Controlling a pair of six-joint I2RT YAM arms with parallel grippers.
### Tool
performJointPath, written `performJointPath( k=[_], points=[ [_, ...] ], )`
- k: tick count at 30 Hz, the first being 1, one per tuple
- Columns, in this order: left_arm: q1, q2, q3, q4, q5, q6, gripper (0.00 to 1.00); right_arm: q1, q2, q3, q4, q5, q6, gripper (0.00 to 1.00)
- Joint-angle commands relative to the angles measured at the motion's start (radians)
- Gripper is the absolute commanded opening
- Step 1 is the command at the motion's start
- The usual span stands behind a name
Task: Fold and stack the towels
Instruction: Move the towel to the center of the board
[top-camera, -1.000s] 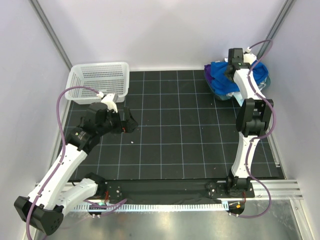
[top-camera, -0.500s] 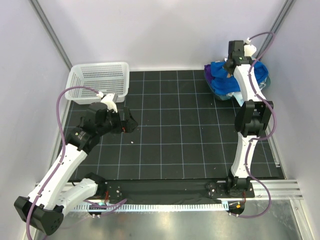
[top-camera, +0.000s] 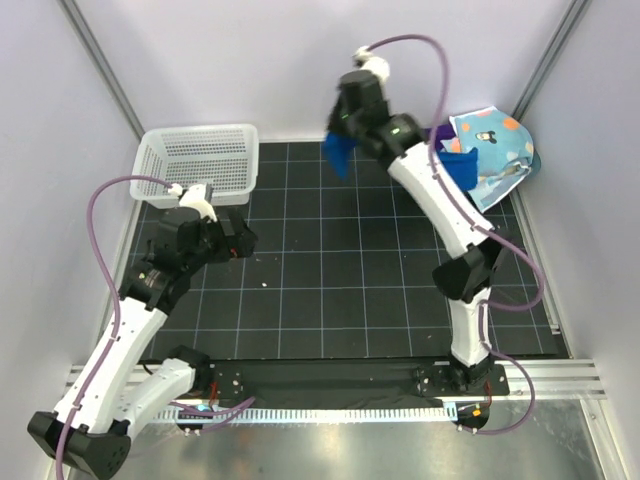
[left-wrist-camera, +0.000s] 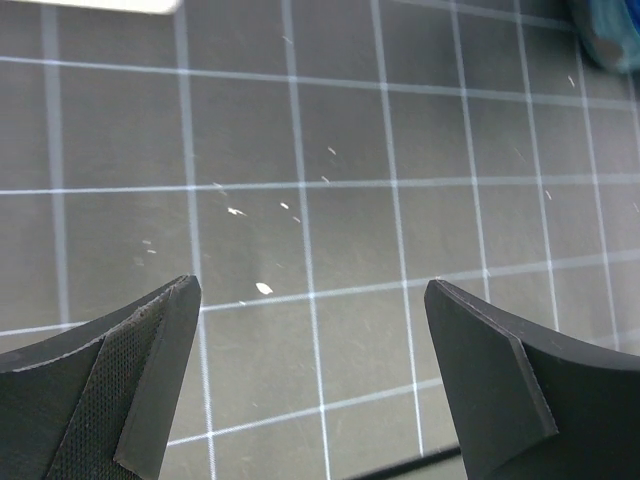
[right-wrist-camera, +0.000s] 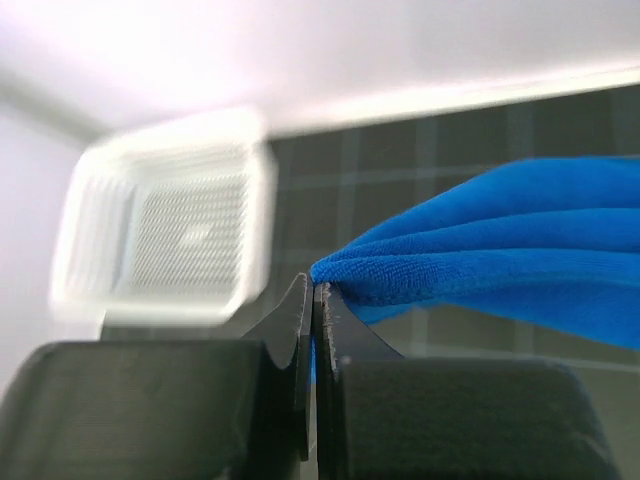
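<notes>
From above, the right tool (top-camera: 344, 128) holds a royal blue towel (top-camera: 338, 157) over the table's (top-camera: 330, 300) far middle. A polka-dot towel (top-camera: 490, 140) lies far right.
Left wrist: the left tool (left-wrist-camera: 312, 340) is spread wide above the grid.
Right wrist: jaws pressed together, pinching the blue towel's fold.

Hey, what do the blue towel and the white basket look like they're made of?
The blue towel looks like soft woven or knitted cloth, matte: it hangs in rounded folds and shows fuzzy fibres where the right hand pinches it. The white basket seems rigid moulded plastic, faintly glossy, with fine mesh walls.
</notes>
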Motion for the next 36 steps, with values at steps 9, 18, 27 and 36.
performJointPath(
  k=[9,18,27,36],
  points=[
    [0.032,0.008,-0.001,0.016,-0.082,-0.023,1.0,0.328,-0.408,-0.872,0.387,-0.085,0.132,0.01],
    [0.009,0.189,-0.06,0.023,0.039,-0.169,0.88,0.429,-0.731,-1.569,0.453,0.014,0.338,0.01],
    [-0.161,0.314,-0.246,0.141,-0.197,-0.333,0.84,0.433,-0.781,-1.741,0.425,0.059,0.372,0.02],
    [-0.186,0.538,-0.249,0.351,-0.122,-0.27,0.79,0.433,-0.686,-1.763,0.49,0.034,0.367,0.06]
  ],
)
